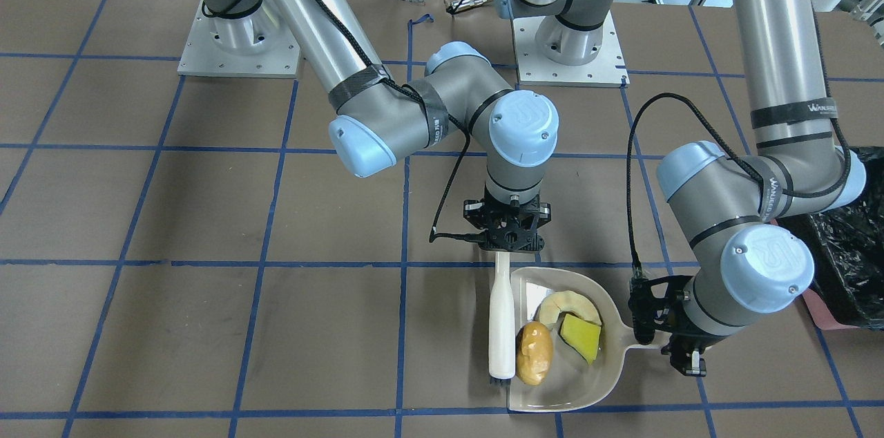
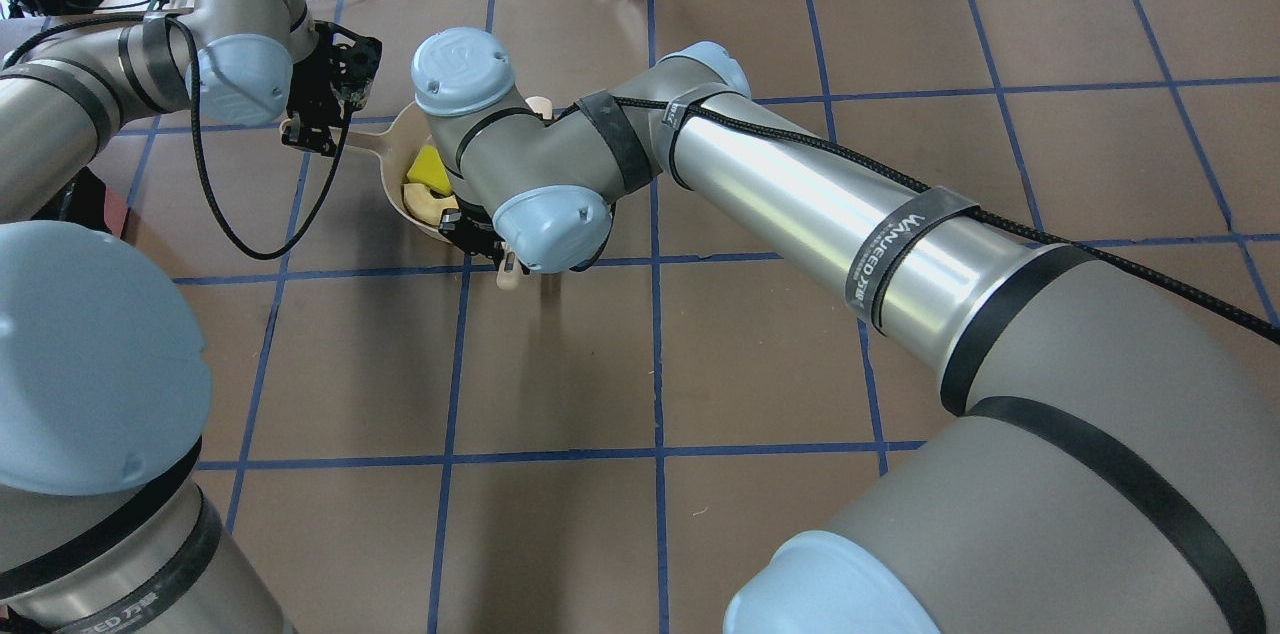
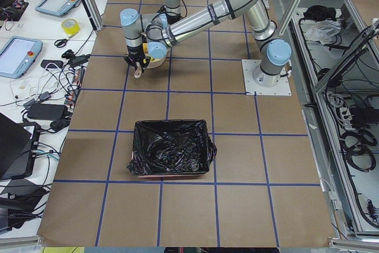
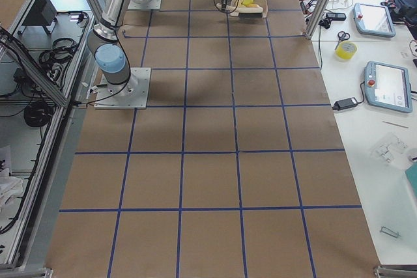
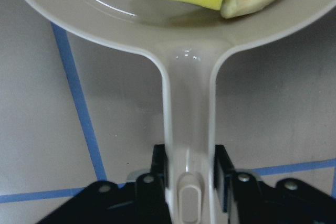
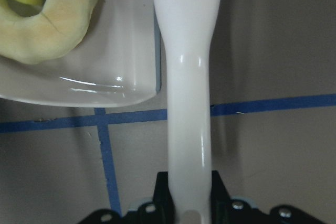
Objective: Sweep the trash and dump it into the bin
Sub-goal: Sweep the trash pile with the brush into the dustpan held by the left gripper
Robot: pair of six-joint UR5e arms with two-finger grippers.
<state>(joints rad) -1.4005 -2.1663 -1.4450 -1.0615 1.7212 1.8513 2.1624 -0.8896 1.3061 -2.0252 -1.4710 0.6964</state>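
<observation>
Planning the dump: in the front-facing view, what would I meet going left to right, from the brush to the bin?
brush → potato-shaped piece → yellow wedge → dustpan handle → left pincer → black-lined pink bin

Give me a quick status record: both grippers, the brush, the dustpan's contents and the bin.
left gripper: shut on the dustpan handle
right gripper: shut on the brush handle
brush position: along the dustpan's open mouth, bristles beside the potato piece
in dustpan: potato piece just inside the mouth; ring piece and yellow wedge farther in
bin: black-lined, on the robot's left, apart from the dustpan
dump: not yet done
</observation>
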